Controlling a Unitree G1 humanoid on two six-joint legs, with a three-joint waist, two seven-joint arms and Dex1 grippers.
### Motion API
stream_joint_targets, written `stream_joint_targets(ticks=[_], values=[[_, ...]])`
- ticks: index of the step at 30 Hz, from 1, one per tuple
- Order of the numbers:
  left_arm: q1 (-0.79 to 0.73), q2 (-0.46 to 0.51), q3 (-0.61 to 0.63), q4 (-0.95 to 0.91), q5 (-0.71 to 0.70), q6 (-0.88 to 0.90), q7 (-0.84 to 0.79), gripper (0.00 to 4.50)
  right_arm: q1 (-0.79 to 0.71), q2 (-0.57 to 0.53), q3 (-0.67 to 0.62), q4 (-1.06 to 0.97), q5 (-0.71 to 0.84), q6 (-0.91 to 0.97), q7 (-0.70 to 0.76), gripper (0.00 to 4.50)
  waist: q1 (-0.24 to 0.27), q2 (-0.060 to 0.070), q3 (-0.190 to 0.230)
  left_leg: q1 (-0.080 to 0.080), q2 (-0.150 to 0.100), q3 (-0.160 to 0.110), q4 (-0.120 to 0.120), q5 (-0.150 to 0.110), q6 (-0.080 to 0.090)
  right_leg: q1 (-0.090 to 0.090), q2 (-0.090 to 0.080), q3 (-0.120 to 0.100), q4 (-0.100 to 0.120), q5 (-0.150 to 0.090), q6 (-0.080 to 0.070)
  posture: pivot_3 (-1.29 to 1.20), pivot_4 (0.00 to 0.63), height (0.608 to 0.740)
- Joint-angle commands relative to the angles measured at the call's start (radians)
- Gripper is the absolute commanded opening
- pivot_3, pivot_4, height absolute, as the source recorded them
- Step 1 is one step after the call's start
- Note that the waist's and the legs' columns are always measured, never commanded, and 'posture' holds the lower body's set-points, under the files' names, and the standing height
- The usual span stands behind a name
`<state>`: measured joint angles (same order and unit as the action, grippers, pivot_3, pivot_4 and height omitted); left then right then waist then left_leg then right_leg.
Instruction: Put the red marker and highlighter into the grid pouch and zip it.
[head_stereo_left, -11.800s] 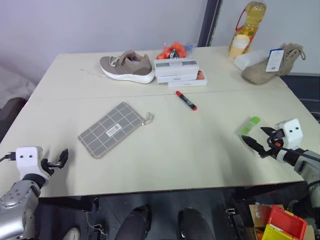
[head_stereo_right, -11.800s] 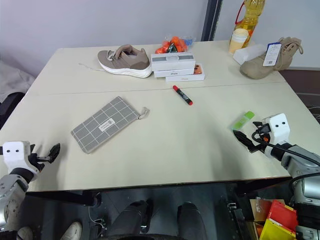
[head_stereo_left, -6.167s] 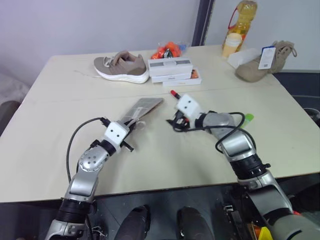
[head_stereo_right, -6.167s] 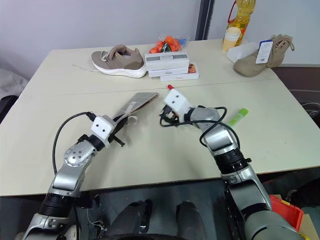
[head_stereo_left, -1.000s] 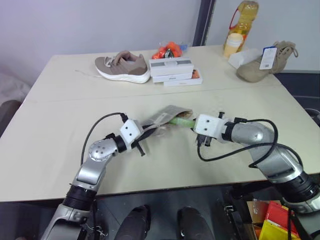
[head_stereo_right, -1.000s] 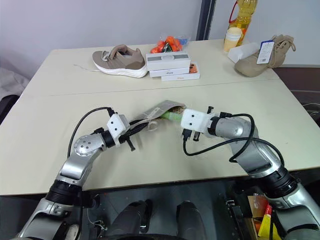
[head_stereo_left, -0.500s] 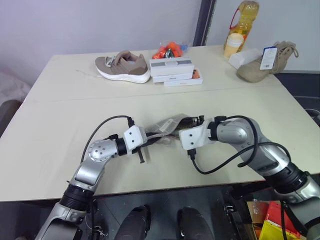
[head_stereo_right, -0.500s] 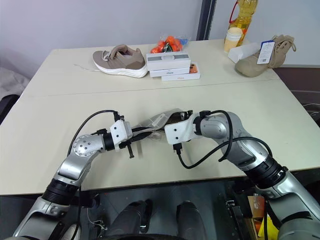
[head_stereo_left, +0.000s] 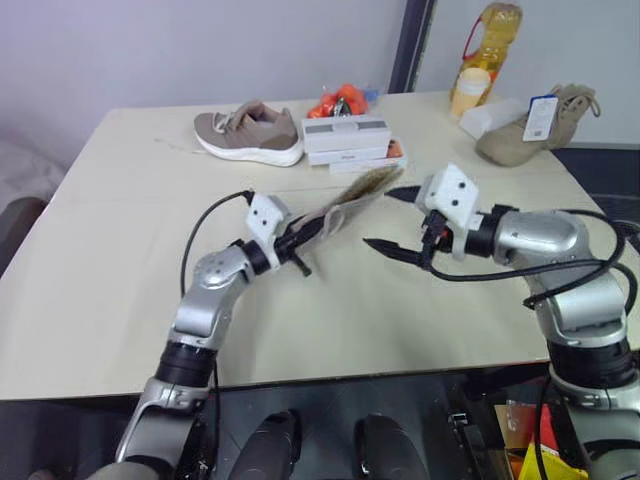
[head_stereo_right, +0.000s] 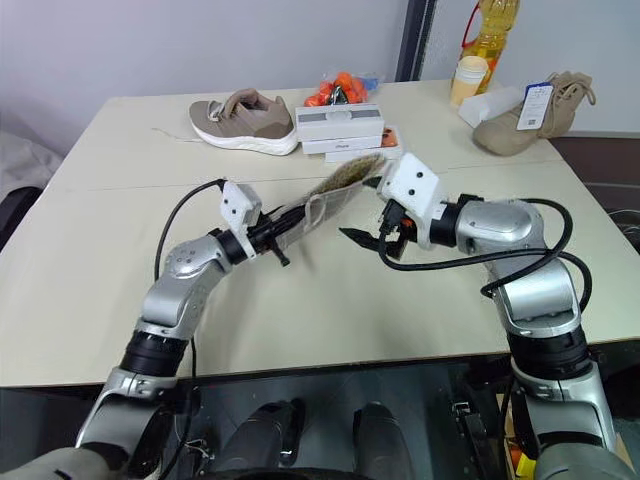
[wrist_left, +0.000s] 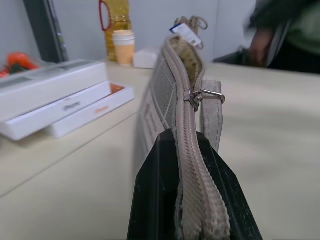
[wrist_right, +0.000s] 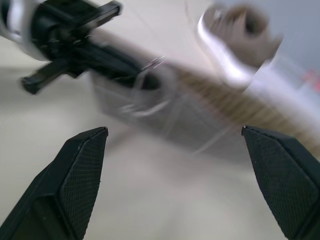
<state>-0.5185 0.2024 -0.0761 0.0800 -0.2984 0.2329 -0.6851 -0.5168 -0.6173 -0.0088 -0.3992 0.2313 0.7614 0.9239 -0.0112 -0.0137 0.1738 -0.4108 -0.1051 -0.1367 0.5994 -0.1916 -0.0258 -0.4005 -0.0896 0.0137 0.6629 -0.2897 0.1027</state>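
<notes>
1. We see a pale beige table (head_stereo_left: 90, 280) in front of a plain grey wall, with a dark post at upper centre of the frame.
2. Along the table's far edge lie a tan sneaker (head_stereo_left: 250, 132), stacked white boxes (head_stereo_left: 346, 139), an orange-red bundle (head_stereo_left: 340, 101), a yellow oil bottle (head_stereo_left: 481, 50) and a tan boot (head_stereo_left: 540, 122).
3. The left gripper (head_stereo_left: 300, 240), at centre frame, has its fingers pressed together on one end of the grid pouch (head_stereo_left: 345, 205).
4. The pouch is lifted off the table, slanting up toward the boxes; in the left wrist view its zipper pull (wrist_left: 195, 96) sits partway along.
5. The right gripper (head_stereo_left: 392, 218) has its fingers spread wide, just right of the pouch's raised end, holding nothing.
</notes>
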Motion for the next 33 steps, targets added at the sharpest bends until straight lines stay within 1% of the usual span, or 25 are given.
stream_joint_targets(ticks=[1, 2, 4, 10, 12, 13, 14, 15, 16, 17, 18, 19, 20, 27, 33], values=[[-0.035, -0.025, 0.021, -0.005, -0.057, 0.055, 0.002, 0.0, 0.015, 0.048, -0.019, -0.047, 0.057, 0.055, -0.075, 4.45, -0.005, 0.0, 0.0, 0.0, 0.0, 0.001, 0.0, 0.0, 0.0, -0.001, 0.0, 0.0, 0.0, 0.0, 0.0, 0.0, 0.15, 0.74], [-0.046, -0.048, 0.028, 0.003, -0.077, 0.083, 0.013, 0.0, 0.015, 0.102, -0.019, -0.03, 0.055, 0.081, -0.141, 4.45, -0.007, 0.0, 0.0, 0.0, 0.0, 0.001, -0.001, 0.0, 0.0, -0.001, 0.0, 0.0, 0.0, 0.0, 0.0, 0.0, 0.15, 0.74], [-0.059, -0.078, 0.035, 0.01, -0.099, 0.112, 0.026, 0.0, 0.016, 0.171, -0.012, -0.018, 0.051, 0.107, -0.223, 4.45, -0.004, 0.0, 0.0, 0.0, 0.001, 0.001, -0.001, 0.0, 0.0, -0.002, 0.0, 0.0, 0.002, 0.0, 0.0, 0.0, 0.15, 0.74], [-0.05, -0.1, 0.031, -0.009, -0.116, 0.145, 0.021, 0.0, 0.015, 0.259, 0.025, -0.002, 0.054, 0.103, -0.32, 4.45, 0.0, 0.0, 0.0, 0.0, 0.0, 0.001, 0.0, 0.0, 0.0, -0.002, 0.001, 0.001, 0.001, 0.0, 0.0, 0.0, 0.15, 0.74], [-0.045, -0.099, 0.025, -0.016, -0.113, 0.149, 0.018, 0.0, 0.01, 0.279, 0.028, 0.016, 0.059, 0.1, -0.342, 3.93, -0.001, 0.0, 0.0, 0.0, 0.0, 0.001, 0.0, 0.0, 0.0, -0.002, 0.001, 0.001, 0.001, 0.0, 0.0, 0.0, 0.15, 0.74], [-0.044, -0.098, 0.022, -0.018, -0.11, 0.148, 0.017, 0.0, 0.009, 0.287, 0.027, 0.021, 0.066, 0.102, -0.349, 3.58, -0.001, 0.0, 0.0, 0.0, 0.0, 0.001, 0.0, 0.0, 0.0, -0.002, 0.001, 0.001, 0.001, 0.0, 0.0, 0.0, 0.15, 0.74], [-0.043, -0.097, 0.021, -0.021, -0.109, 0.148, 0.018, 0.0, 0.007, 0.289, 0.027, 0.024, 0.071, 0.103, -0.353, 3.11, -0.002, 0.0, 0.0, 0.0, 0.0, 0.001, 0.0, 0.0, 0.0, -0.002, 0.001, 0.001, 0.002, 0.0, 0.0, 0.0, 0.15, 0.74], [-0.042, -0.098, 0.023, -0.024, -0.111, 0.15, 0.02, 0.0, 0.006, 0.289, 0.028, 0.027, 0.073, 0.101, -0.356, 2.54, -0.002, 0.0, 0.0, 0.0, 0.0, 0.001, 0.0, 0.0, 0.0, -0.002, 0.001, 0.001, 0.002, 0.0, 0.0, 0.0, 0.15, 0.74], [-0.041, -0.097, 0.024, -0.026, -0.112, 0.15, 0.022, 0.0, 0.005, 0.287, 0.029, 0.029, 0.076, 0.1, -0.359, 2.09, -0.002, 0.0, 0.0, 0.0, 0.0, 0.001, 0.0, 0.0, 0.0, -0.002, 0.001, 0.001, 0.002, 0.0, 0.0, 0.0, 0.15, 0.74], [-0.039, -0.097, 0.025, -0.027, -0.112, 0.15, 0.024, 0.0, 0.003, 0.285, 0.027, 0.031, 0.08, 0.1, -0.361, 1.52, -0.001, 0.0, 0.0, 0.0, 0.0, 0.001, 0.0, 0.0, 0.0, -0.002, 0.001, 0.001, 0.002, 0.0, 0.0, 0.0, 0.15, 0.74], [-0.036, -0.096, 0.026, -0.03, -0.112, 0.15, 0.026, 0.0, 0.002, 0.281, 0.026, 0.034, 0.082, 0.099, -0.363, 1.08, -0.001, 0.0, 0.0, 0.0, 0.0, 0.001, 0.0, 0.0, 0.0, -0.002, 0.001, 0.001, 0.002, 0.0, 0.0, 0.0, 0.15, 0.74], [-0.034, -0.095, 0.026, -0.033, -0.112, 0.149, 0.027, 0.0, 0.001, 0.278, 0.026, 0.036, 0.085, 0.098, -0.365, 0.42, -0.001, 0.0, 0.0, 0.0, 0.0, 0.001, 0.0, 0.0, 0.0, -0.002, 0.001, 0.001, 0.002, 0.0, 0.0, 0.0, 0.15, 0.74], [-0.03, -0.093, 0.026, -0.037, -0.109, 0.147, 0.03, 0.0, -0.001, 0.274, 0.022, 0.038, 0.087, 0.099, -0.366, 0.03, -0.001, 0.0, 0.0, 0.0, 0.0, 0.001, 0.0, 0.0, 0.0, -0.002, 0.001, 0.001, 0.002, 0.0, 0.0, 0.0, 0.15, 0.74], [-0.013, -0.052, 0.025, -0.046, -0.073, 0.102, 0.034, 0.0, -0.033, 0.215, -0.016, 0.056, 0.071, 0.081, -0.391, 0.03, -0.002, 0.0, 0.0, 0.0, 0.0, 0.001, 0.0, 0.0, 0.0, -0.002, 0.001, 0.001, 0.002, 0.0, 0.0, 0.0, 0.15, 0.74], [0.0, 0.051, 0.012, -0.013, 0.019, -0.008, -0.005, 0.0, -0.109, 0.056, -0.084, 0.162, -0.01, 0.007, -0.435, 0.03, 0.0, 0.0, 0.0, 0.0, 0.0, 0.001, 0.0, 0.0, 0.0, -0.002, 0.001, 0.001, 0.001, 0.0, 0.0, 0.0, 0.15, 0.74]])
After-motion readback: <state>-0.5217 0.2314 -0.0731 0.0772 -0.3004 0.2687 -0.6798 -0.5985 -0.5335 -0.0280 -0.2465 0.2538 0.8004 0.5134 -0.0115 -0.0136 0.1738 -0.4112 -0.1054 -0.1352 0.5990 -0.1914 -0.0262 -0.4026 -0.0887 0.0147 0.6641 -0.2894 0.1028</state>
